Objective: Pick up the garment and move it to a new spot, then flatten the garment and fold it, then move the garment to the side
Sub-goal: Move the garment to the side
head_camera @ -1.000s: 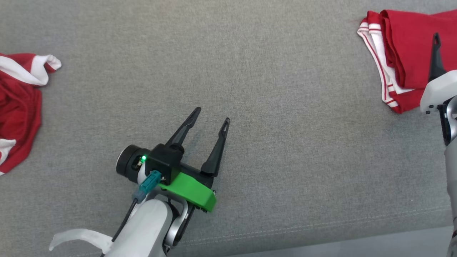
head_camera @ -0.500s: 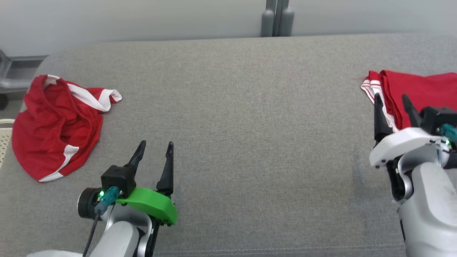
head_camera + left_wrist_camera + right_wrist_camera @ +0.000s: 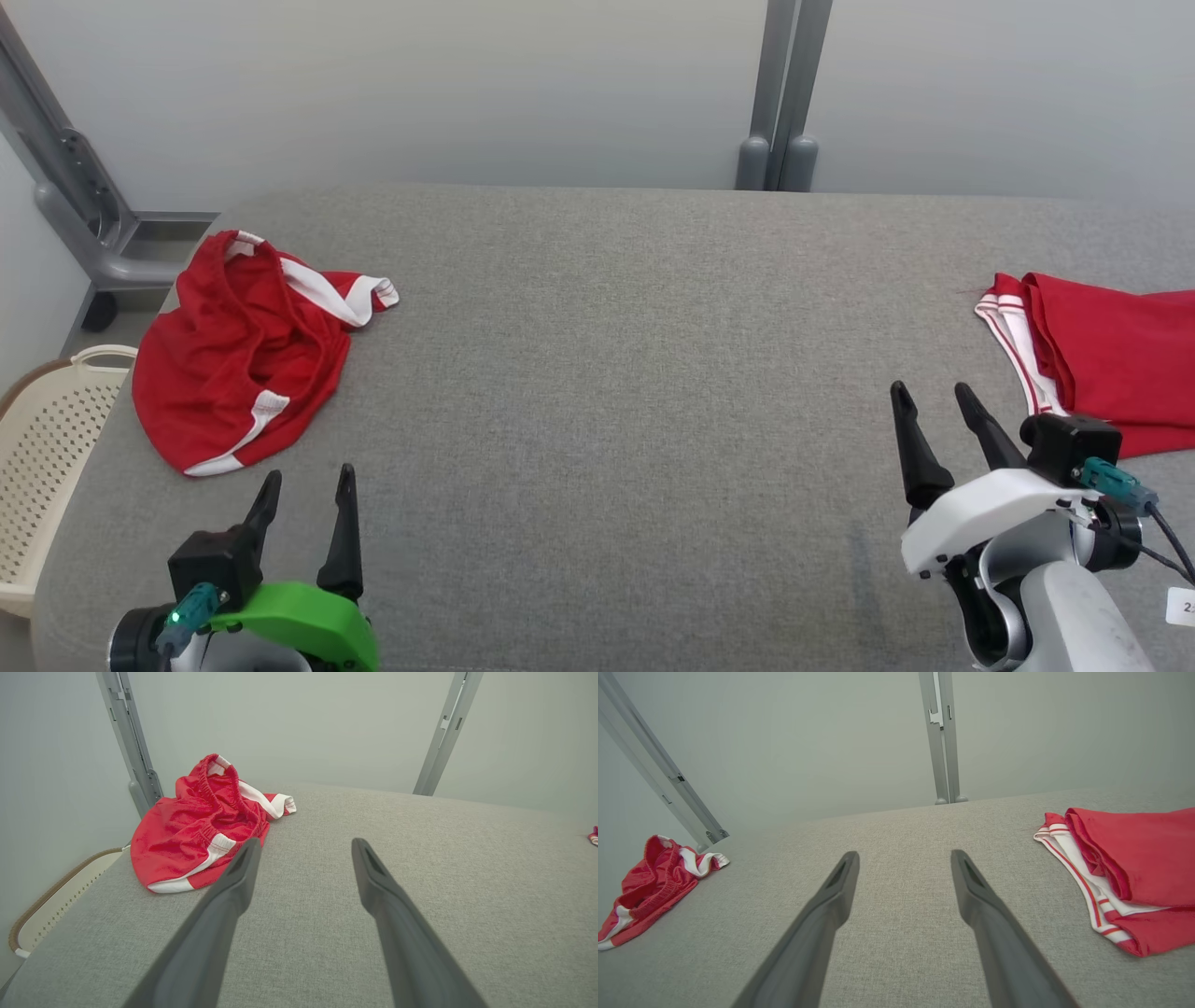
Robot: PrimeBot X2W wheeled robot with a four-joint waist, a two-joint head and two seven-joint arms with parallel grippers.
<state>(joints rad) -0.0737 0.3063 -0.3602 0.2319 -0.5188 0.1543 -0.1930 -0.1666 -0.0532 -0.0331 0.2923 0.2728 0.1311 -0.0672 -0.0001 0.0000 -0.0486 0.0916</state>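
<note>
The gray table (image 3: 597,373) has crumpled red shorts (image 3: 233,364) at its far left corner & a folded red pile (image 3: 1111,364) at the right edge. The crumpled red shorts are prob my next job: they lie just ahead & a bit left of my left gripper (image 3: 309,473), way farther from my right gripper (image 3: 930,389). Both grippers are spread wide w/ nothing in them.

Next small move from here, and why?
Probably ease the left tool forward-left onto the crumpled red shorts: it hangs open and empty just short of them, they lie unfolded, and the red garment at right already looks folded.
</note>
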